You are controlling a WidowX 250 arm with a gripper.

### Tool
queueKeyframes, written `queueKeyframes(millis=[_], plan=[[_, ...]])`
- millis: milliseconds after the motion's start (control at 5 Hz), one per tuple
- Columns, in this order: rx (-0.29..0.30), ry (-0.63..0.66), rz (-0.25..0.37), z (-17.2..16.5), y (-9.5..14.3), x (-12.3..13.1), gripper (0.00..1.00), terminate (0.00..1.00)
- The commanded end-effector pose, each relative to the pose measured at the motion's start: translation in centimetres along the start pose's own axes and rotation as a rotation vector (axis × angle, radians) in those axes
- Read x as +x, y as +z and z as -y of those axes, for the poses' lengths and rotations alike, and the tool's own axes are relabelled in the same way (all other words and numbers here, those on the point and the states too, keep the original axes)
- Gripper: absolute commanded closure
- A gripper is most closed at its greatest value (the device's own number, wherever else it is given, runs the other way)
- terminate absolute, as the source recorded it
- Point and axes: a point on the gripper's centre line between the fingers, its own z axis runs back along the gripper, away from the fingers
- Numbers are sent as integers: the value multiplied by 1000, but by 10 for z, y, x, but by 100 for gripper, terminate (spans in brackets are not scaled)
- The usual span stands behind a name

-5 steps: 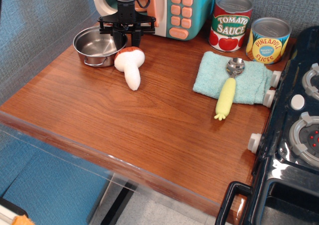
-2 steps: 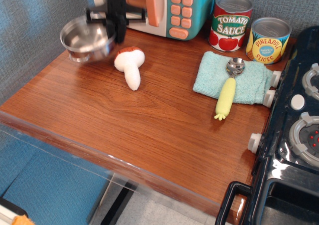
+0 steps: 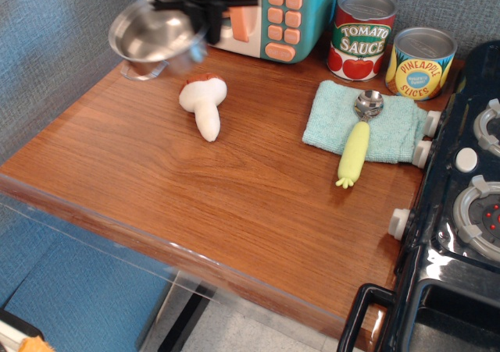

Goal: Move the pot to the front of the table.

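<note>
While the pot (image 3: 154,32) hangs clear of the counter (image 3: 219,188) at its back left corner, tilted and a little blurred, the black end effector (image 3: 205,2) appears clamped on its right rim, though the fingers themselves are hard to make out; I'd worry most about that thin edge grip, since a shiny rim held on one side could swivel or slip free on the way forward; the toy mushroom (image 3: 205,102) lies just beside and in front of the pot, so a low path could clip it and knock it along. The wood surface is glossy and slick-looking, so a dropped pot would likely skate; the front half is bare, with plenty of space to land. To the right sit a teal cloth (image 3: 328,118) with a yellow-handled spoon (image 3: 355,145) on it, two cans (image 3: 391,44) behind, a toy microwave (image 3: 285,16) at the back, and a black stove (image 3: 461,204) at the edge.
</note>
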Motion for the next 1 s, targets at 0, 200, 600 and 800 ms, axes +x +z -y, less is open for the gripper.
queueKeyframes(millis=[0, 200, 600, 800], plan=[[-13, -195, 51, 52, 10, -85, 100, 0], [4, -260, 34, 73, -2, -113, 100, 0], [51, -312, -28, 76, -32, -139, 100, 0], [72, -288, -45, 66, -42, -141, 100, 0]])
